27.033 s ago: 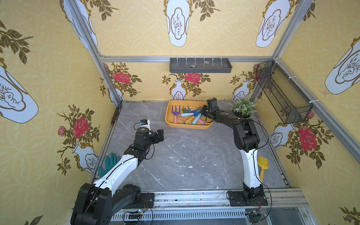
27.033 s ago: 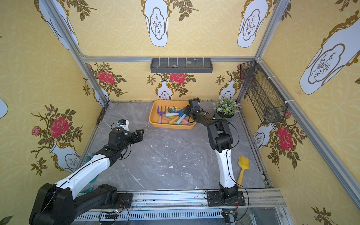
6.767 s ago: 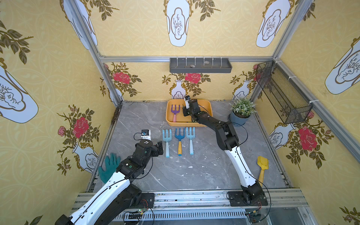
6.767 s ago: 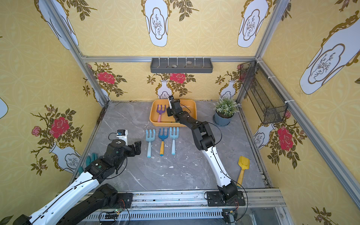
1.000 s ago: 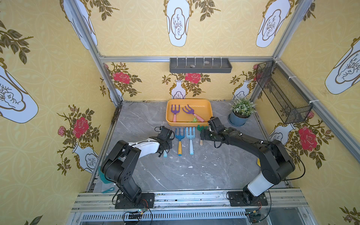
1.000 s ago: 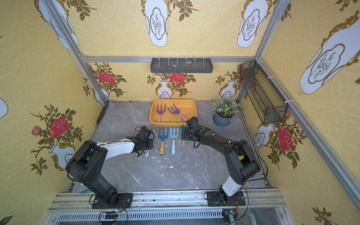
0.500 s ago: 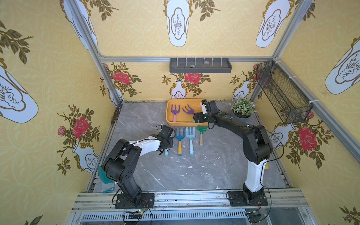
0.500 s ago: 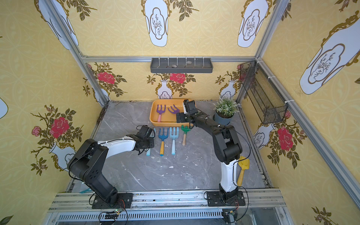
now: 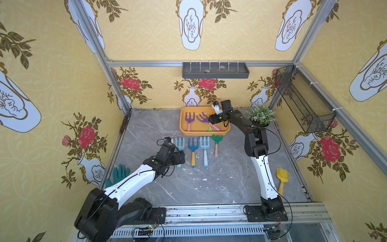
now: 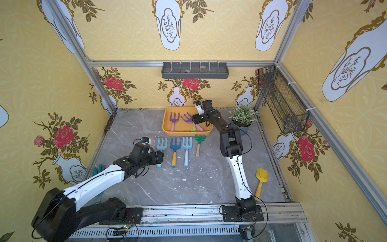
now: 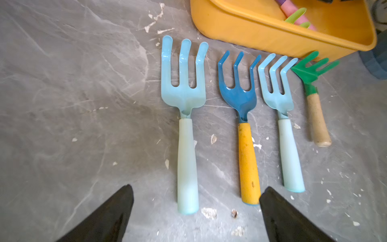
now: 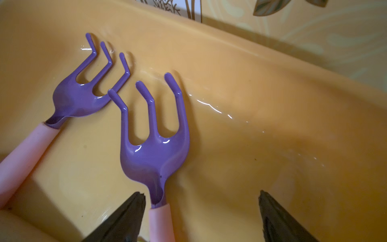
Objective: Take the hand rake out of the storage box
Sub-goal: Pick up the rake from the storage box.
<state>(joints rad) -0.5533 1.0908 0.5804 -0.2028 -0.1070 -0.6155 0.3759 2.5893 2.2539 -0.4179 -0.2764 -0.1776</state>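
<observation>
The left gripper [image 11: 198, 187] hovers, fingers apart, at the handle ends of a row of four rakes [image 11: 237, 98] on the surface [image 9: 209, 184]. Beyond, the right gripper [image 12: 201, 192], fingers apart, straddles the handle of a purple hand rake [image 12: 155, 155] lying in the storage box [image 9: 204, 133]

Enclosure walls [image 9: 159, 42] are papered in yellow, printed with white vases, red roses and brown leafy sprigs. Corners are framed by aluminium posts [image 9: 92, 37]. The desk [image 9: 209, 188] is surfaced in grey marble-pattern sheet with white veins and scattered pale flecks. A grey trough [image 9: 215, 74] is mounted on the back wall; a black wire-mesh basket [image 9: 303, 104] is hung on an adjoining side wall. Lighting is even, shadows soft.
</observation>
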